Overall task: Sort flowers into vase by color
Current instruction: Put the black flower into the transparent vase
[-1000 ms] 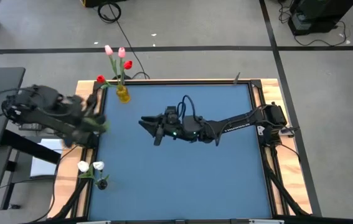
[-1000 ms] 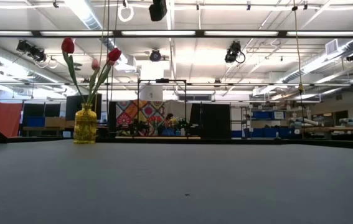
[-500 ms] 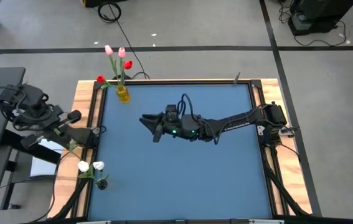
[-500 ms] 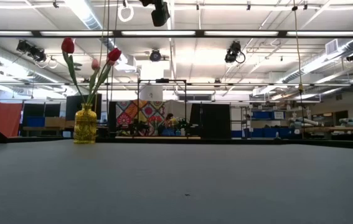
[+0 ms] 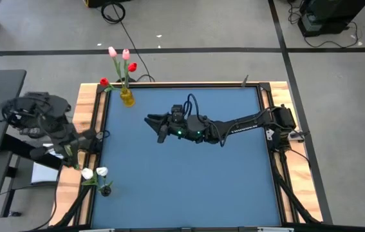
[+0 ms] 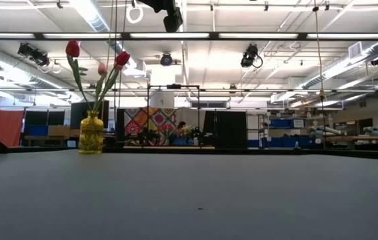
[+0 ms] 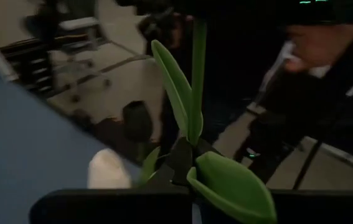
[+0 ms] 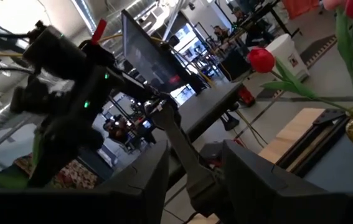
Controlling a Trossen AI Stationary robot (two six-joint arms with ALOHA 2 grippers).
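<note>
Currently the flowers are split between two vases at the left side of the blue counter [image 5: 188, 161]. A yellow vase [image 5: 127, 96] stands at the far left corner holding red and pink tulips [image 5: 119, 55], with one red bud [image 5: 103, 82] drooping over the wooden edge. A small dark vase [image 5: 105, 190] near the front left edge holds two white tulips [image 5: 94, 172]. One more flower is held off the counter: in the left wrist view a green stem with leaves [image 7: 188, 99] rises from between the fingers of the left pincer [image 5: 73, 151], which is clamped shut on it; its bud cannot be made out. A white bud [image 7: 109, 169] shows just beyond, beside the counter edge.

Compared with half a second ago, the left arm has drawn in beside the counter's left edge, its pincer now closer above the white tulips. The right pincer [image 5: 155, 124] has barely shifted; it hangs over the middle of the counter with its fingers spread and nothing between them.

From the low view only the yellow vase [image 6: 91, 135] with its tulips and a dark bit of an arm at the top edge show. The dark vase is cut out of that view entirely.
</note>
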